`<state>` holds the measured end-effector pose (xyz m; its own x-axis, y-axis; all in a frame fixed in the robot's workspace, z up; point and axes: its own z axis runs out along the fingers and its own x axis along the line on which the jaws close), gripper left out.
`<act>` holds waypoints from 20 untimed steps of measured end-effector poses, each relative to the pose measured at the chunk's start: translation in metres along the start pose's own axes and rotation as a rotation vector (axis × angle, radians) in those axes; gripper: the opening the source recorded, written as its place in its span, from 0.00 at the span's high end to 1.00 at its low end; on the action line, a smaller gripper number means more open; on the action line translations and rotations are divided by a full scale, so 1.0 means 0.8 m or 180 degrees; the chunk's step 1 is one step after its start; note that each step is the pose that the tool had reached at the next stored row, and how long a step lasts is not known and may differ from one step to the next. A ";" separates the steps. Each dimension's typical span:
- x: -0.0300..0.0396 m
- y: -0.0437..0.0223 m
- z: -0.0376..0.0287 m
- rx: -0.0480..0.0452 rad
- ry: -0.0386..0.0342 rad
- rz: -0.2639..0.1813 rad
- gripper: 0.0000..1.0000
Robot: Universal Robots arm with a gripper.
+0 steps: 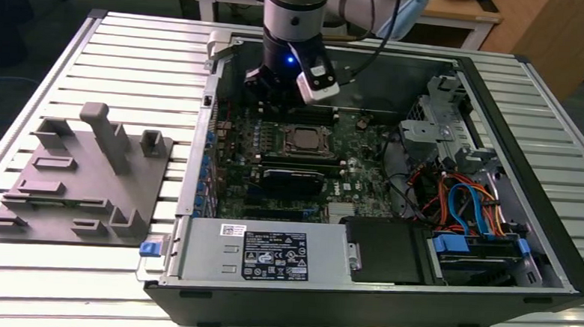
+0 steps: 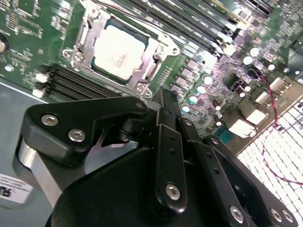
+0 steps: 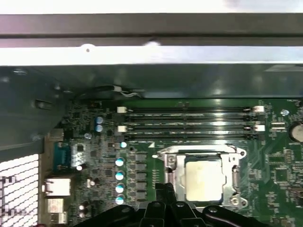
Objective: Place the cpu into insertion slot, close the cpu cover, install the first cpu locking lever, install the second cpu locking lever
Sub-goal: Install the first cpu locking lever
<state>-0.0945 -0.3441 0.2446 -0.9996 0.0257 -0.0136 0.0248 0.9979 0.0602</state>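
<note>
Pincer (image 2: 166, 97) links sit closest in the second wrist view, tips looking pressed together and gripping nothing. Just beyond those tips lies the cpu (image 2: 120, 52) — flat, silver face up, seated in the slot (image 2: 149, 64), with the cover (image 2: 90, 33) lying down around its edges. Being square, it offers no long axis. In the exterior view the pincer hangs above the board (image 1: 366, 186), offset from the cpu toward the case's (image 1: 539, 221) far wall — near, not touching.

We see an open black metal computer case (image 1: 364, 311) on a slatted pale tabletop (image 1: 128, 50); at the exterior view's left of it sits a grey moulded plastic fixture block (image 1: 81, 179).
</note>
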 end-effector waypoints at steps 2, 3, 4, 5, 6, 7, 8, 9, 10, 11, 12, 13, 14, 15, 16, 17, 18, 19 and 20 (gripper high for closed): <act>0.0044 -0.0001 -0.0001 -0.0002 0.0000 0.0000 0.89; 0.0060 -0.0001 -0.0001 -0.0003 0.0000 0.0000 0.89; 0.0071 0.0000 -0.0001 -0.0004 0.0000 0.0000 0.89; 0.0080 0.0003 -0.0001 -0.0004 0.0000 0.0000 0.89; 0.0091 0.0007 -0.0001 -0.0006 0.0000 0.0000 0.89; 0.0100 0.0016 0.0000 -0.0007 0.0000 0.0000 0.89; 0.0108 0.0027 0.0000 -0.0007 0.0000 0.0000 0.89; 0.0117 0.0037 0.0001 -0.0008 0.0000 0.0000 0.89; 0.0132 0.0069 0.0002 -0.0008 0.0000 0.0000 0.89; 0.0137 0.0093 0.0004 -0.0008 0.0000 0.0000 0.89; 0.0140 0.0121 0.0005 -0.0008 0.0000 0.0000 0.89; 0.0143 0.0155 0.0007 -0.0008 0.0000 0.0000 0.89; 0.0144 0.0183 0.0009 -0.0008 0.0000 0.0000 0.89; 0.0146 0.0204 0.0007 -0.0008 0.0000 0.0000 0.89; 0.0149 0.0220 0.0002 -0.0008 0.0000 0.0000 0.89; 0.0156 0.0226 -0.0003 -0.0008 0.0000 0.0000 0.89; 0.0167 0.0228 -0.0007 -0.0008 0.0000 0.0000 0.89; 0.0178 0.0231 -0.0009 -0.0009 -0.0002 0.0000 0.89; 0.0188 0.0234 -0.0010 -0.0009 -0.0003 0.0000 0.89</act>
<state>-0.1091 -0.3251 0.2464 -0.9996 0.0256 -0.0146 0.0247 0.9977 0.0630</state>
